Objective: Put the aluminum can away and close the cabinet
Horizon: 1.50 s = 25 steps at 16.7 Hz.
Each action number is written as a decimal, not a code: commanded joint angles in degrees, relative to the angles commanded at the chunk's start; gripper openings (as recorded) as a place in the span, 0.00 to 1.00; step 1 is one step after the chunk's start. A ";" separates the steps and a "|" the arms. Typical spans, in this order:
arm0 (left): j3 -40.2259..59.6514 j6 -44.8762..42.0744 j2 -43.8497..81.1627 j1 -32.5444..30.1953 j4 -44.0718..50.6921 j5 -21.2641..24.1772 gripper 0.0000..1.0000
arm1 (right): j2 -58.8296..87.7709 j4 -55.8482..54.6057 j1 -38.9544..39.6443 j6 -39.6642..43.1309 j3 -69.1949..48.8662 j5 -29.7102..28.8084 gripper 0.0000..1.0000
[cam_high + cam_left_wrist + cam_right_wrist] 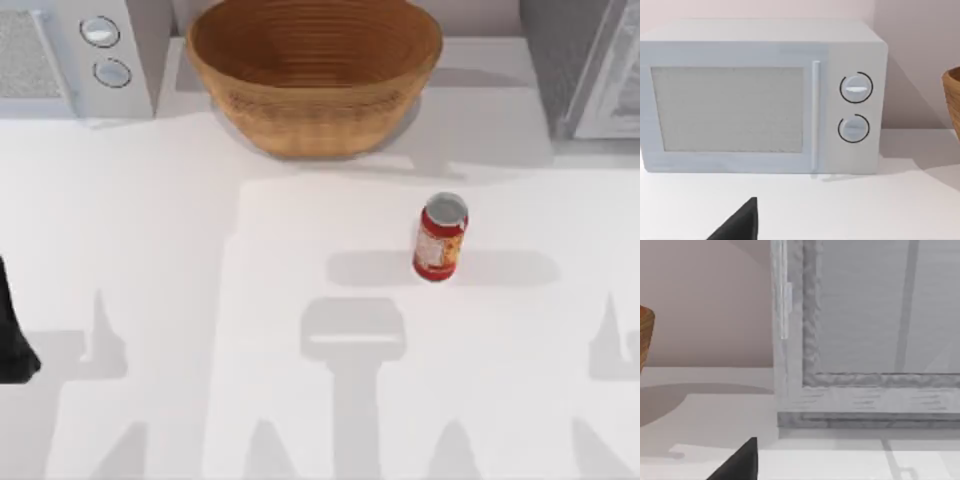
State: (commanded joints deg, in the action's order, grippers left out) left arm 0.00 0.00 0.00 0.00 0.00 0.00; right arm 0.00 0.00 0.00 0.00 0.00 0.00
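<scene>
**A:** What are the grippers doing?

**B:** The left gripper (15,340) sits at the left edge of the white table (150,250). One dark fingertip (740,225) shows in its wrist view, touching nothing; I cannot tell whether the fingers are spread or closed. In the right wrist view a dark fingertip (740,462) shows likewise, and again I cannot tell.

**A:** And the can?

**B:** The small red aluminum can with a silver top and white-and-yellow label (440,238) stands upright on the table, well apart from the left gripper, out toward the right.

**A:** Containers?

**B:** A large round wicker bowl (314,70) stands beyond the can. A white microwave with two dials (760,95) faces the left gripper, door shut. A grey cabinet (865,340) faces the right gripper.
</scene>
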 joint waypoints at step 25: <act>0.00 0.00 0.00 0.00 0.00 0.00 1.00 | 102.06 -75.66 34.71 -1.36 -23.96 -37.68 1.00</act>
State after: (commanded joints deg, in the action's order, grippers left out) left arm 0.00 0.00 0.00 0.00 0.00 0.00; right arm 102.06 -75.66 34.71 -1.36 -23.96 -37.68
